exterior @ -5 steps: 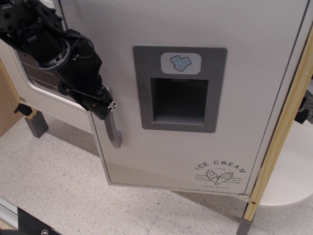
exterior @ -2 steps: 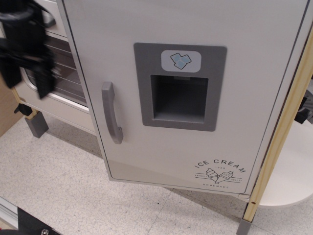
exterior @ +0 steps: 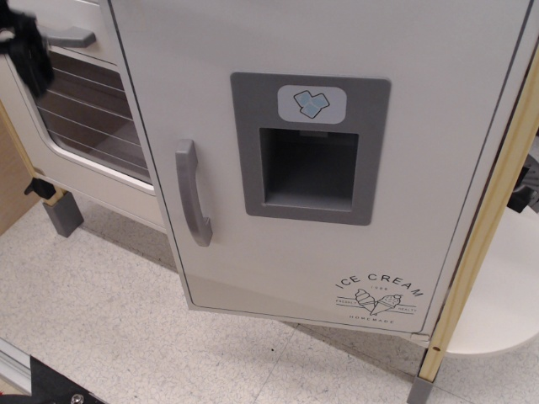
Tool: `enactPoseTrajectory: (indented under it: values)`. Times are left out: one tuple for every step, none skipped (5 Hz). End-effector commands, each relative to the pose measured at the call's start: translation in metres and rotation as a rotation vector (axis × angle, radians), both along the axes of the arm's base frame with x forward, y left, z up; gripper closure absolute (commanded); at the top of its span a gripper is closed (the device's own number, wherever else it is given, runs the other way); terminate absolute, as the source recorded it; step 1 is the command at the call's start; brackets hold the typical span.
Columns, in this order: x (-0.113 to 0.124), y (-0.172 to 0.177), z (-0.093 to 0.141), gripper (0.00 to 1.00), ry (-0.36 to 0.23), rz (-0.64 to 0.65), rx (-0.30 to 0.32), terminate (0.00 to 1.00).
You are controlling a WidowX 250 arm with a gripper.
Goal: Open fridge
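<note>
The fridge door [exterior: 337,50] is large and white and fills most of the view. It has a vertical grey handle [exterior: 192,204], a grey ice-dispenser recess [exterior: 310,164] with a blue ice-cube sticker [exterior: 312,103], and an "ICE CREAM" print [exterior: 379,297]. Its left edge stands a little out from the cabinet, and its bottom edge runs at a slant. My gripper [exterior: 27,52] is a dark blurred shape at the top left edge, far up and left of the handle and holding nothing. Its jaws are too blurred to read.
The white oven door [exterior: 88,114], with a barred window and a horizontal grey handle [exterior: 72,36], is left of the fridge. A grey leg [exterior: 63,215] stands below it. A wooden post [exterior: 484,227] and a round white shelf [exterior: 501,295] are at the right. The floor [exterior: 101,320] is speckled.
My gripper has come off the fridge handle and moved up and left, almost out of the frame. The handle is now fully uncovered. The door has swung slightly toward closed.
</note>
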State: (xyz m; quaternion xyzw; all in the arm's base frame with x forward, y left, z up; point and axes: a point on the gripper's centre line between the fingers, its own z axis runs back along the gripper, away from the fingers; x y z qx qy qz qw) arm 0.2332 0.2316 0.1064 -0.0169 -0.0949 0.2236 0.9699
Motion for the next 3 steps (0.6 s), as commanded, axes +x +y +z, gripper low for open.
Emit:
enactPoseTrajectory:
  values:
    - [0.036,-0.018,0.021,0.0,-0.092,0.215,0.107,0.0]
    - [0.052,-0.043,0.025,0.0,-0.095,0.243,0.097,0.0]
    - [0.06,-0.062,0.034,0.0,-0.095,0.243,0.059,0.0]
